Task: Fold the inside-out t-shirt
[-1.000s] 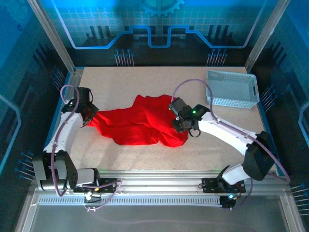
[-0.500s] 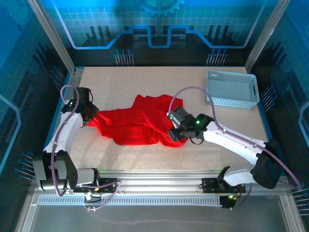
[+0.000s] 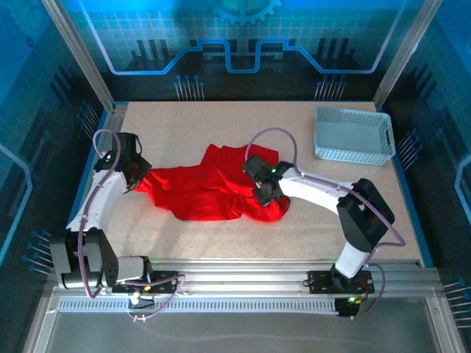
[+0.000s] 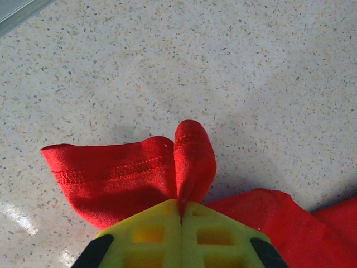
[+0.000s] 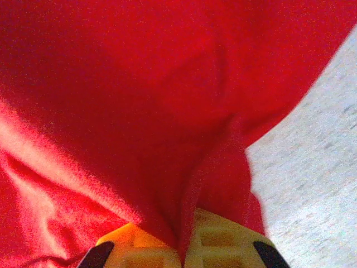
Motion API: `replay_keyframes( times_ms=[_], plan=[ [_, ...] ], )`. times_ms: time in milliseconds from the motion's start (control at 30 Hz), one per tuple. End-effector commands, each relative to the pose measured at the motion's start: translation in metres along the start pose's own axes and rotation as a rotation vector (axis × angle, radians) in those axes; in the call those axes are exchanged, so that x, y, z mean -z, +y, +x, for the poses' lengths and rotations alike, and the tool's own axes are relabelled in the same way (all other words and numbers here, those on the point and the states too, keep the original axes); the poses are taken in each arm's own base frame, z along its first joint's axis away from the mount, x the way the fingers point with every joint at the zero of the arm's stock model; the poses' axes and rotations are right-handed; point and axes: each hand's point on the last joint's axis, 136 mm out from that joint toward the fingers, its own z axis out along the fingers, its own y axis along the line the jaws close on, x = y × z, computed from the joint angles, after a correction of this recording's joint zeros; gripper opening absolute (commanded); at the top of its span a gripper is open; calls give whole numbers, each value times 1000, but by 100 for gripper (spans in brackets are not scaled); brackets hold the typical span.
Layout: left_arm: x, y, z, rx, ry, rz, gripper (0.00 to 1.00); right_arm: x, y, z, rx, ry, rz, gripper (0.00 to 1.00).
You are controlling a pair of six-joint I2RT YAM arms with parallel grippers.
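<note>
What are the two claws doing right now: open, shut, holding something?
Left gripper: shut on a hemmed edge of the t-shirt.
Right gripper: shut on a fold of the t-shirt.

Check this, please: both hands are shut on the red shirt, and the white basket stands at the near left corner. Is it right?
Not quite: the basket stands at the far right corner, as the top view shows. The left hand and the right hand are indeed shut on the shirt.
</note>
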Motion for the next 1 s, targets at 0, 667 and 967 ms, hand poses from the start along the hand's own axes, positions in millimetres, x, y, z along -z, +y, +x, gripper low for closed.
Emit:
replay_keyframes(
  times_ms=[0, 667, 967],
  plan=[
    [-5, -1, -3, 6, 12, 3, 0, 32, -18, -36, -134, -117, -143, 0],
    [-60, -12, 4, 4, 145, -35, 0, 19, -80, -29, -176, -72, -30, 47],
    [-57, -12, 3, 6, 144, -31, 0, -11, -87, -12, -209, 22, 54, 43]
  ],
)
